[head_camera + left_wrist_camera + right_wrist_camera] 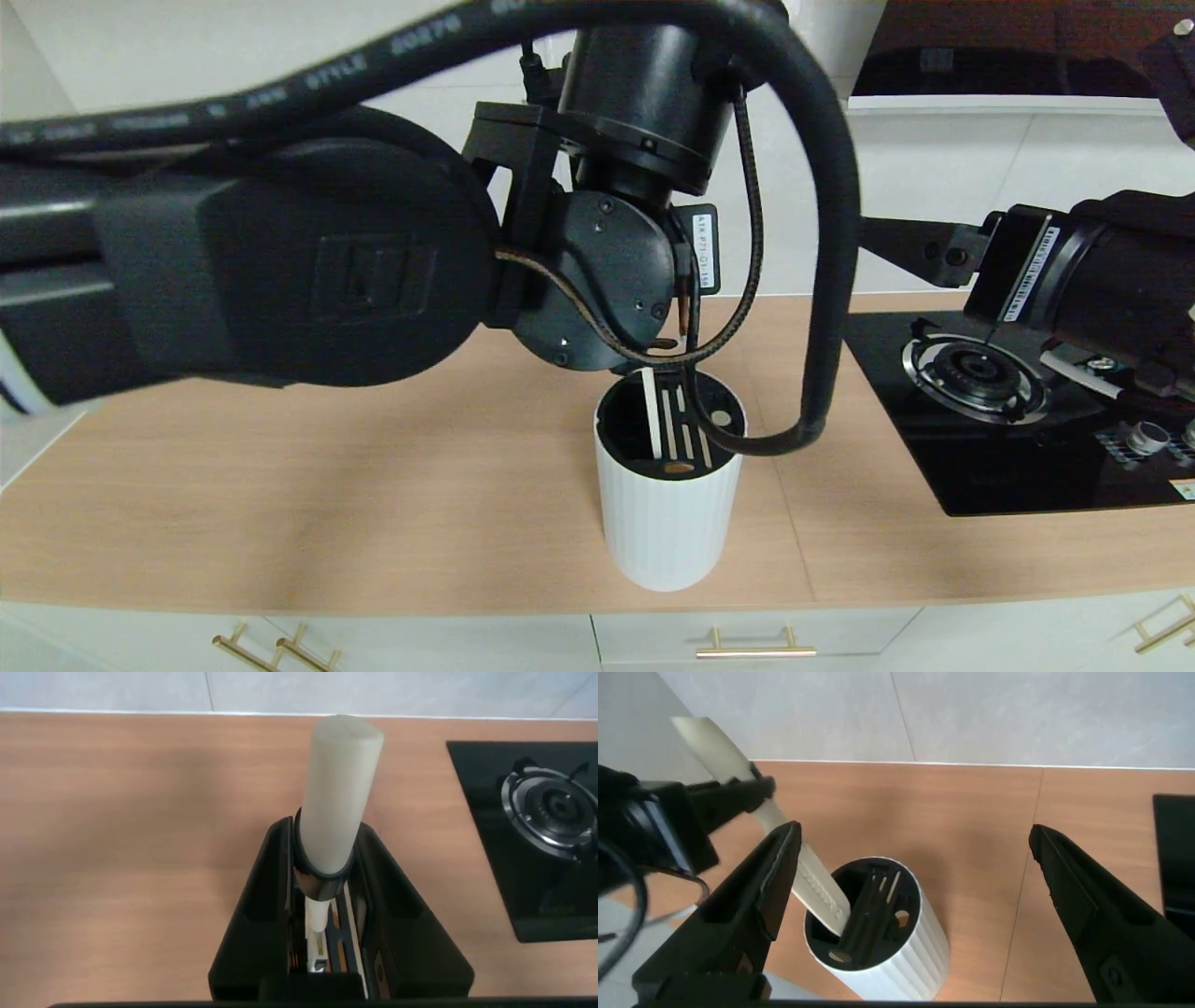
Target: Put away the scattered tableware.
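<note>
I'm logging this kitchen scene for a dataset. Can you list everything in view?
utensil holder: one, white ribbed with a black slotted insert, standing on the countertop near its front edge.
utensil: one, cream, lower end down in the holder.
countertop: one, light wood.
cooktop: one, black glass, set in the countertop on the robot's right.
burner: one, silver-ringed, on the cooktop.
drawer handles: at least three, gold, on white fronts below the countertop.
wall: white tiles, behind the countertop.
left hand: shut on the utensil, above the holder.
right hand: open, empty, apart from the holder.
</note>
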